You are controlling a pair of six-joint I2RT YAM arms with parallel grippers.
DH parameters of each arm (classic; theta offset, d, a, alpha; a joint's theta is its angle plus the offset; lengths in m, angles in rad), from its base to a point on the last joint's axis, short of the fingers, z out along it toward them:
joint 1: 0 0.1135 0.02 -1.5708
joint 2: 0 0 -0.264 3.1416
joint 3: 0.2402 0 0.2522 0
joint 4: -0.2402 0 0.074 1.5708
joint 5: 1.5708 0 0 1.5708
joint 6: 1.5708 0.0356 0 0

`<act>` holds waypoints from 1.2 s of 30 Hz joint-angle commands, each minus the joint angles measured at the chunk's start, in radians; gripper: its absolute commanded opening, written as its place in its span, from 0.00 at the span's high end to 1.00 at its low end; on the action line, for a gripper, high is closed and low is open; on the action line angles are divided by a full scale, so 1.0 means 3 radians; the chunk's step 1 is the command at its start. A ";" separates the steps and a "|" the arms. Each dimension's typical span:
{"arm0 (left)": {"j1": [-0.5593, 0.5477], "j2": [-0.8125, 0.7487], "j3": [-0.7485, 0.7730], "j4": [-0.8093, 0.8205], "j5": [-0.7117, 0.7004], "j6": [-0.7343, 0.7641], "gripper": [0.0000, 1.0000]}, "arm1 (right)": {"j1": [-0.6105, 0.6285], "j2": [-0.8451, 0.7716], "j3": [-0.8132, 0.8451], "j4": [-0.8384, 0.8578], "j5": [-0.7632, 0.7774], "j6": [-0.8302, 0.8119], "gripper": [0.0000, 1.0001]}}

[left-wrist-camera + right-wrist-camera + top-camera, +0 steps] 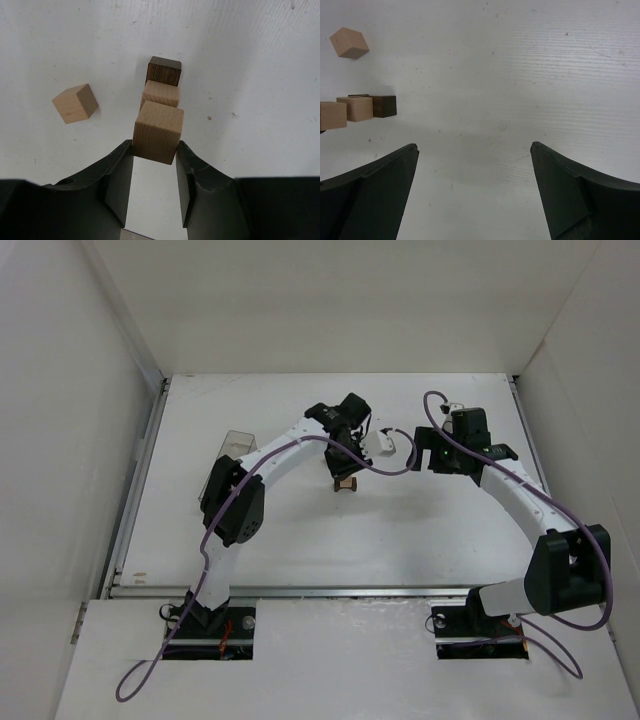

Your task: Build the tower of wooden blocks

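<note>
A dark brown block [164,71] stands on the table with a tan cube [161,94] on top of it; from above this stack [346,483] shows just under the left wrist. My left gripper [154,147] is shut on a second tan cube [157,131], held directly over the stack. Whether that cube rests on the stack I cannot tell. In the right wrist view the dark block [384,106], the stacked cube [356,108] and the held cube [332,115] line up at the left edge. My right gripper [474,150] is open and holds nothing, to the right of the stack.
One loose tan cube [75,103] lies on the table left of the stack, also seen as the loose cube [349,42] from the right wrist. A clear plastic box [235,443] sits behind the left arm's elbow. White walls enclose the table [430,530].
</note>
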 commanded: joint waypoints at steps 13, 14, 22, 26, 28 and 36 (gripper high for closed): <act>-0.0015 -0.0010 0.0151 0.0034 -0.0016 -0.0040 1.00 | -0.0014 -0.0072 0.0044 0.0045 0.0038 -0.0035 0.00; -0.0015 -0.0010 0.0151 0.0034 -0.0016 -0.0040 1.00 | -0.0014 -0.0072 0.0044 0.0075 0.0038 -0.0035 0.00; -0.0046 0.0021 0.0151 0.0034 -0.0016 -0.0040 1.00 | -0.0014 -0.0072 0.0044 0.0076 0.0038 -0.0035 0.00; -0.0046 0.0021 0.0151 0.0034 0.0014 -0.0040 1.00 | -0.0014 -0.0072 0.0044 0.0076 0.0038 -0.0035 0.00; -0.0046 0.0021 0.0151 0.0034 0.0014 -0.0040 1.00 | -0.0014 -0.0072 0.0044 0.0076 0.0038 -0.0035 0.00; -0.0046 0.0021 0.0085 0.0003 -0.0057 0.0026 1.00 | -0.0014 -0.0072 0.0044 0.0076 0.0038 -0.0035 0.00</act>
